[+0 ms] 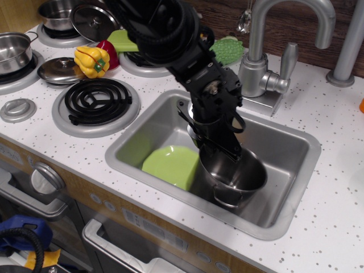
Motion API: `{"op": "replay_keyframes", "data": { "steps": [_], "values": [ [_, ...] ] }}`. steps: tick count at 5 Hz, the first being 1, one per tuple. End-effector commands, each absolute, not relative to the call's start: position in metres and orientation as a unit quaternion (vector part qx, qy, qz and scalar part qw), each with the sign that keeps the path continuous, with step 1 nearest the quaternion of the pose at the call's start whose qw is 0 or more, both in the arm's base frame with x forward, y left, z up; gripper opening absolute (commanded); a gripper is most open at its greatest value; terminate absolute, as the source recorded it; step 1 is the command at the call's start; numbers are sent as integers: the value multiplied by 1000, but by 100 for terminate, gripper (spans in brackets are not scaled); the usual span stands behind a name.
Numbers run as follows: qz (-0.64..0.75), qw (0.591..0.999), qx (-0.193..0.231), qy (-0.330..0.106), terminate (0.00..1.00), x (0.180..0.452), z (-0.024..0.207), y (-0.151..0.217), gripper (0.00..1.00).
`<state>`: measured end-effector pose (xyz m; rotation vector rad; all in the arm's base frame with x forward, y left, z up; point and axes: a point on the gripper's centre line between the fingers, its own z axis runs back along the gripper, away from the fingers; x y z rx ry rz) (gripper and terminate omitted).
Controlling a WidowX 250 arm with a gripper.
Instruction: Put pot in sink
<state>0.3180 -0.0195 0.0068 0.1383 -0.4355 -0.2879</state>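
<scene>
The large shiny steel pot [239,177] sits tilted to the right inside the grey sink [132,149], in its middle-right part, low near the floor. One wire loop handle shows at its front rim. My black gripper [216,152] reaches down from the upper left and is shut on the pot's back-left rim. The fingertips are partly hidden by the wrist and the pot's wall. I cannot tell whether the pot's base touches the sink floor.
A green plate [169,165] lies in the sink's left part, next to the pot. The faucet [260,62] stands behind the sink. On the stove to the left are a black coil burner [98,101], a yellow pepper [92,61], steel lids [58,70] and smaller pots [13,51].
</scene>
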Motion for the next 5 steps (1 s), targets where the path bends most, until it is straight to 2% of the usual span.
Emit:
{"op": "replay_keyframes", "data": {
  "steps": [1,4,5],
  "values": [
    [-138,960,66,-233,0,322,12,-17,100],
    [-138,960,66,-233,0,322,12,-17,100],
    [-138,960,66,-233,100,322,12,-17,100]
  ]
}}
